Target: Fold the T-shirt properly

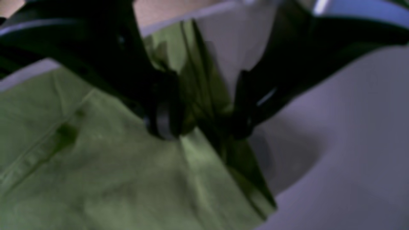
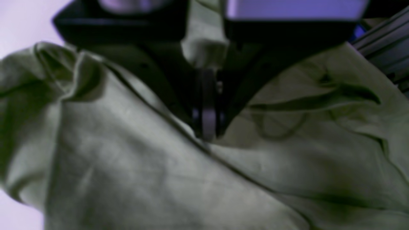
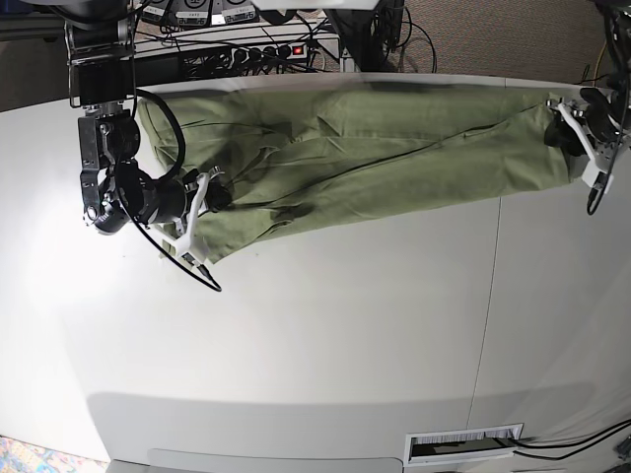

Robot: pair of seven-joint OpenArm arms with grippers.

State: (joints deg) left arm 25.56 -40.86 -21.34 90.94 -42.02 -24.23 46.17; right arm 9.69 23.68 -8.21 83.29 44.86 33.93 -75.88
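On white table (image 3: 296, 345), unprinted T-shirt (image 3: 375, 158), right end effector (image 3: 209, 192) pinching it, left end effector (image 3: 582, 148) partly open.

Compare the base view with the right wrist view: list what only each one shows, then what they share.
Only the base view shows the whole white table, the left gripper standing open at the far end of the cloth, and the power strip behind. Only the right wrist view shows, up close, the fingertips pressed together with fabric pinched between them. Both show the T-shirt and the right gripper shut on it.
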